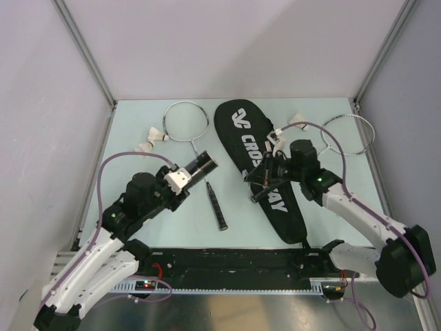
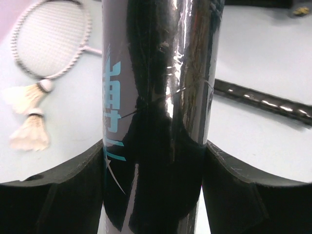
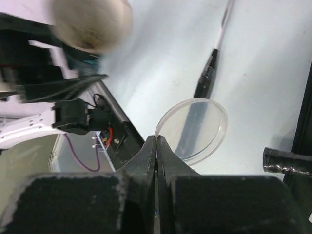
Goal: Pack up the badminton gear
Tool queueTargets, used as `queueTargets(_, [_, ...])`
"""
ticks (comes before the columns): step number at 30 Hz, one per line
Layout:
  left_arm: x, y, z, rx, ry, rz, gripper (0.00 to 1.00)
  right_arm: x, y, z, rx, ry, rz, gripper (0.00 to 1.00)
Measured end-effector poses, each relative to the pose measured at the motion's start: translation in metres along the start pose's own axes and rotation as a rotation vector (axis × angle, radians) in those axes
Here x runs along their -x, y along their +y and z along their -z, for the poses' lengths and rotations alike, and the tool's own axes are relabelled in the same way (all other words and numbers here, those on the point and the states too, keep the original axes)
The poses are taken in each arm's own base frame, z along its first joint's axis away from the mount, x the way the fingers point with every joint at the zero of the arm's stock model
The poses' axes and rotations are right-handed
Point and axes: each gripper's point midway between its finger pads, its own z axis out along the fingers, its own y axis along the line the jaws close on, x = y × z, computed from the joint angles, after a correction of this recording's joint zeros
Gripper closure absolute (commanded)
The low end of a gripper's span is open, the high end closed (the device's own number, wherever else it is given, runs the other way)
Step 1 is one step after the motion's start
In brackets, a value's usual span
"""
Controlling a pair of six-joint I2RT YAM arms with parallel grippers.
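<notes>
Left gripper [image 2: 155,163] clamps the black tube [image 2: 161,73], which runs straight out between its spread jaws; two shuttlecocks [image 2: 29,132] and a racquet head [image 2: 51,39] lie on the table [image 2: 263,58] beyond, to the jaws' left. Right gripper [image 3: 156,146], jaws pressed together, pinches the rim of a clear round lid [image 3: 197,126] that sticks out just past their tips

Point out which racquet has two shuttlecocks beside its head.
The racquet left of the black bag: two shuttlecocks lie by its head; the right-hand racquet has one shuttlecock.
</notes>
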Motion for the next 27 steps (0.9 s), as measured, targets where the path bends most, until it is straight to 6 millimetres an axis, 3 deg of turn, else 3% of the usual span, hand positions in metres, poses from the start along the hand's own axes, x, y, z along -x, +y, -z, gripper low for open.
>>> queueTargets(7, [0.024, 0.037, 0.032, 0.234, -0.136, 0.036, 0.70, -0.039, -0.048, -0.052, -0.154, 0.112, -0.092, 1.00])
queueTargets(12, [0.029, 0.040, 0.048, 0.286, -0.226, 0.069, 0.71, -0.069, -0.081, -0.079, -0.275, 0.184, -0.148, 0.96])
queueTargets(16, [0.024, 0.036, 0.048, 0.285, -0.242, 0.082, 0.71, -0.083, -0.099, -0.090, -0.350, 0.202, -0.166, 0.87])
queueTargets(21, [0.019, 0.032, 0.045, 0.269, -0.236, 0.081, 0.70, -0.078, -0.105, -0.096, -0.392, 0.178, -0.177, 0.61])
queueTargets(27, [0.025, 0.013, 0.035, 0.154, -0.250, 0.074, 0.69, -0.049, -0.095, -0.088, -0.401, 0.108, -0.174, 0.54])
